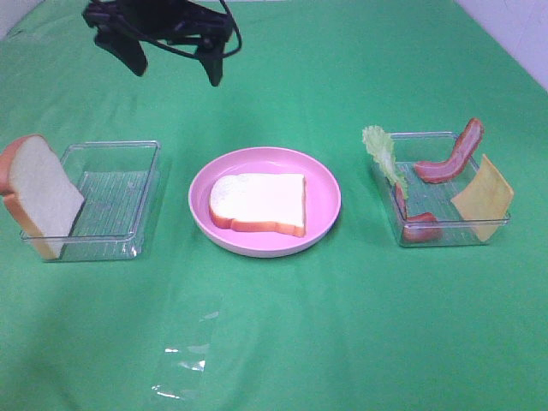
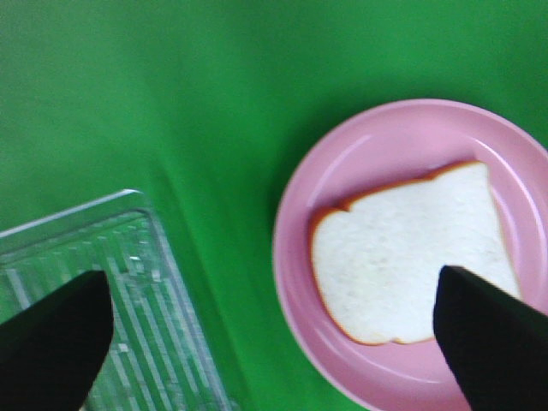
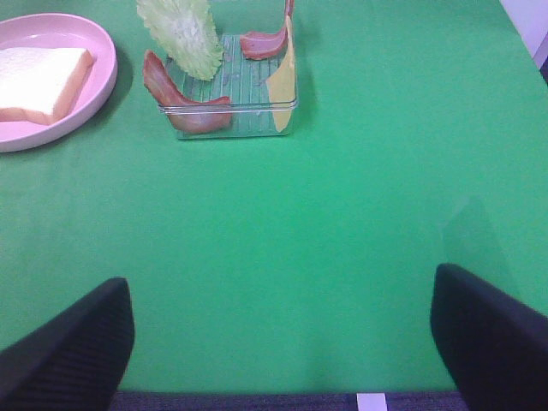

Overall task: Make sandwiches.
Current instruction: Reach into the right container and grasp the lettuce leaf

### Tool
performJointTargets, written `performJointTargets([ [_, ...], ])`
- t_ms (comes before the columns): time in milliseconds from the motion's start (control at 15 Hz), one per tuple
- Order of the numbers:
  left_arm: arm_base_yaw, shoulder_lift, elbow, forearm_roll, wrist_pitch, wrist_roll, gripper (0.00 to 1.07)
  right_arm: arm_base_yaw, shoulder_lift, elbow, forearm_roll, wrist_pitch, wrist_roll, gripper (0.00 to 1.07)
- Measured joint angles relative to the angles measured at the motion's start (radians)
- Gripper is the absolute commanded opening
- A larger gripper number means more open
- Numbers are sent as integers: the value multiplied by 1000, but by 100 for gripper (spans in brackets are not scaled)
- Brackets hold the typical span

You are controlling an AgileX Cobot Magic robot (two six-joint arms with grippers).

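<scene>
While the left pincer (image 2: 272,278) and right pincer (image 3: 281,278) gape, a white, orange-crusted bread slice (image 1: 257,201) lies on the plate (image 1: 329,199).

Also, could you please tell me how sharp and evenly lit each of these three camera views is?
Exterior high view: sharp and evenly lit, with a soft shadow under the pink plate and small glints low on the cloth. Left wrist view: blurred throughout, the bread slice edges smeared. Right wrist view: mostly sharp, the lettuce crisp, no glare.
</scene>
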Motion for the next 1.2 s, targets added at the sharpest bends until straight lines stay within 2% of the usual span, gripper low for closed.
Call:
performJointTargets([
  [133,59,-47,3,22,0,8,94,0,0,0,0,0,0,89],
  [200,108,-87,21,29,0,33,94,0,0,0,0,0,0,89],
  [333,224,-145,60,34,0,77,94,0,0,0,0,0,0,89],
  [467,351,-173,111,34,0,94,94,0,0,0,0,0,0,89],
  [533,444,-174,150,14,1,124,94,0,0,0,0,0,0,89],
  [667,478,-194,207,-18,1,161,94,0,0,0,0,0,0,89],
  [800,479,-269,315,-41,1,188,94,0,0,0,0,0,0,89],
  [1000,479,-444,494,-42,0,192,94,0,0,0,0,0,0,89],
  [1133,479,-614,671,-46,1,197,94,0,0,0,0,0,0,89],
  [1200,479,-816,862,-52,2,199,94,0,0,0,0,0,0,89],
])
